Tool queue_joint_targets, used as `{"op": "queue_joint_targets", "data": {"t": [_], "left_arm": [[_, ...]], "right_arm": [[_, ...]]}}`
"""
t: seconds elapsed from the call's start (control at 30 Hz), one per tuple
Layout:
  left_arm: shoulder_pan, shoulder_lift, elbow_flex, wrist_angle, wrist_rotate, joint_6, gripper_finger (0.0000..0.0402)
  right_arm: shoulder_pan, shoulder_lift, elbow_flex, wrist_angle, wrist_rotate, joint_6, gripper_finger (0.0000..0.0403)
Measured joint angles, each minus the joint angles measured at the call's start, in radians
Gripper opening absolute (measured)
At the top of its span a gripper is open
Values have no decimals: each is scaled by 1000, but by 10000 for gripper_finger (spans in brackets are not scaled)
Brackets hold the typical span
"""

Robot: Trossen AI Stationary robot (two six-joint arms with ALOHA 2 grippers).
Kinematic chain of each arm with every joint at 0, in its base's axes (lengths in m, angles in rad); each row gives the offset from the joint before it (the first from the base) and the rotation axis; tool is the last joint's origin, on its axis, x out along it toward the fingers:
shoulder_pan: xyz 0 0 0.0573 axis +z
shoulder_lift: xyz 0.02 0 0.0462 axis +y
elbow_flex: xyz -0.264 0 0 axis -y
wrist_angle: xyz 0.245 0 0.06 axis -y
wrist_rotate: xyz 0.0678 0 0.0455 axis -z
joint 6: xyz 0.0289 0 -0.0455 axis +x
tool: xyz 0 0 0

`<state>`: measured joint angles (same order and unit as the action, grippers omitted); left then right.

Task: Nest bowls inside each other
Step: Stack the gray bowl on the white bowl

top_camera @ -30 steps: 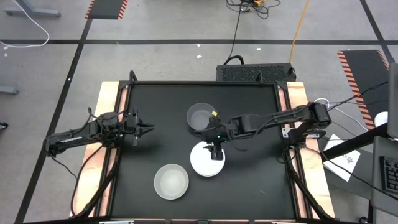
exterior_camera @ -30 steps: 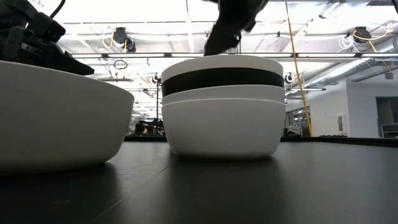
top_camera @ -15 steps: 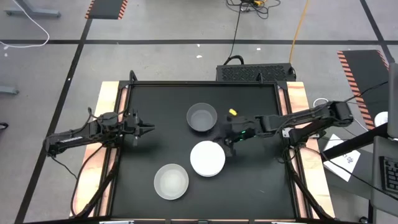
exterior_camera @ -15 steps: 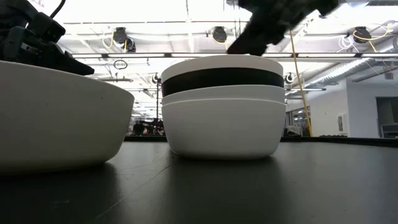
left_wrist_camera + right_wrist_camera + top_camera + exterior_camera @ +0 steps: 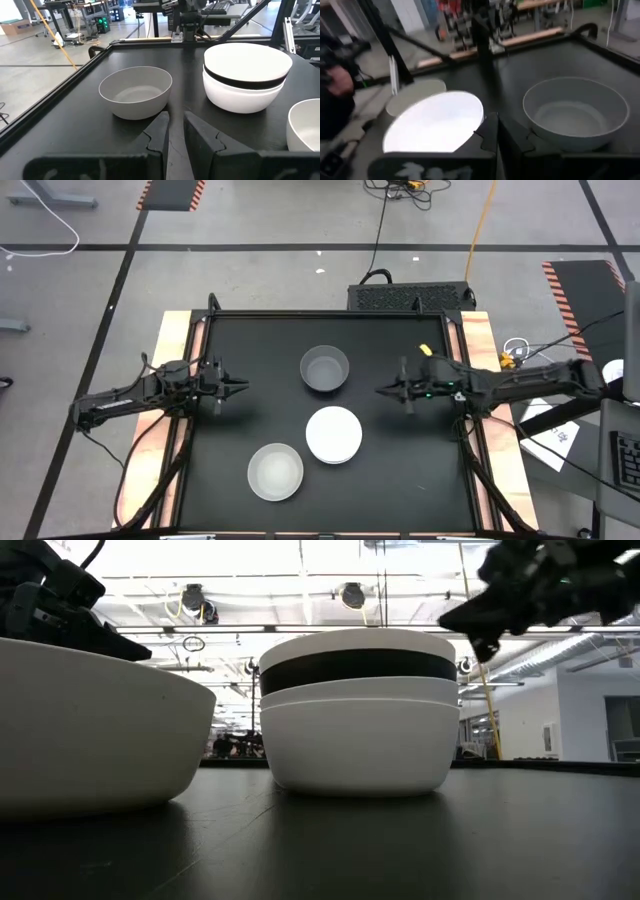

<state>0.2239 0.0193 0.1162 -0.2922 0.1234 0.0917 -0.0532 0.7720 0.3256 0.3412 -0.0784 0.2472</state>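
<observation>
1. My right gripper is closed on nothing, its fingers pressed together. It hangs above the black table toward the right side, clear of all the bowls.
2. My left gripper waits over the left part of the table. Its fingers are nearly together with a thin gap between them, holding nothing.
3. The bowl stack stands near the table's middle. In the low view it reads as a white bowl at the base, a second white rim above it, then a black bowl showing as a dark band, with a white bowl seated on top.
4. The grey bowl sits alone and upright, further back than the stack and near it, not touching.
5. The translucent pale bowl sits alone toward the front, left of the stack, near it but apart.
6. In my right wrist view the grey bowl and the stack's white top lie either side of my fingers.
</observation>
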Motion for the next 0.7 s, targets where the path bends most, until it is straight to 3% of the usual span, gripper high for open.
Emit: {"op": "queue_joint_targets", "data": {"t": [0.3, 0.7], "left_arm": [[0, 0, 0, 1, 0, 0, 60], [0, 0, 0, 1, 0, 0, 60]], "right_arm": [[9, -233, -142, -14, 12, 31, 0], [9, -406, -280, 39, 30, 37, 0]]}}
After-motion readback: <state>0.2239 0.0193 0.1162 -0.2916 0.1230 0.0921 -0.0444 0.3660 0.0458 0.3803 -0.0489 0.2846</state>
